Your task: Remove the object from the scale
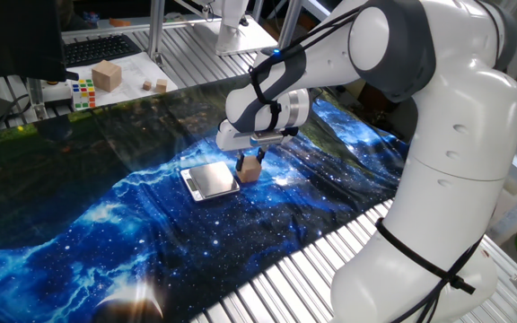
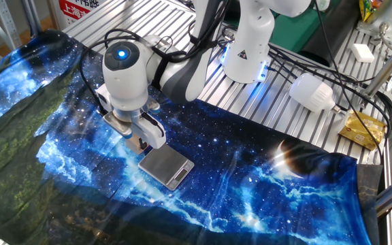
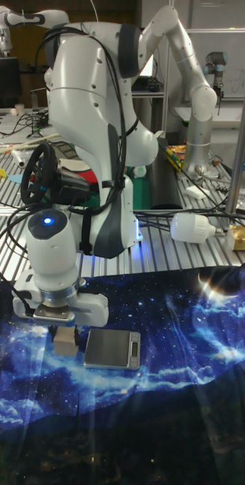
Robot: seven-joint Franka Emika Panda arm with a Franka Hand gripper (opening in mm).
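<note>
Gripper (image 1: pixel 250 161) is clamped on the cube (image 1: pixel 249 170), holding it just beside the scale (image 1: pixel 210 181), off the plate's edge. Cube looks low over the cloth (image 1: pixel 106 224), though touching or not is hard to tell.

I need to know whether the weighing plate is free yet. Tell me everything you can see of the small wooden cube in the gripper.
The small wooden cube is plain, light brown and looks like bare wood, with flat faces and square edges. It sits between the fingers of the gripper, roughly level, beside the scale rather than over its silver plate, low above the blue galaxy-print cloth. Whether its underside touches the cloth cannot be told. The tall fixed view shows it clear of the scale's edge.
</note>
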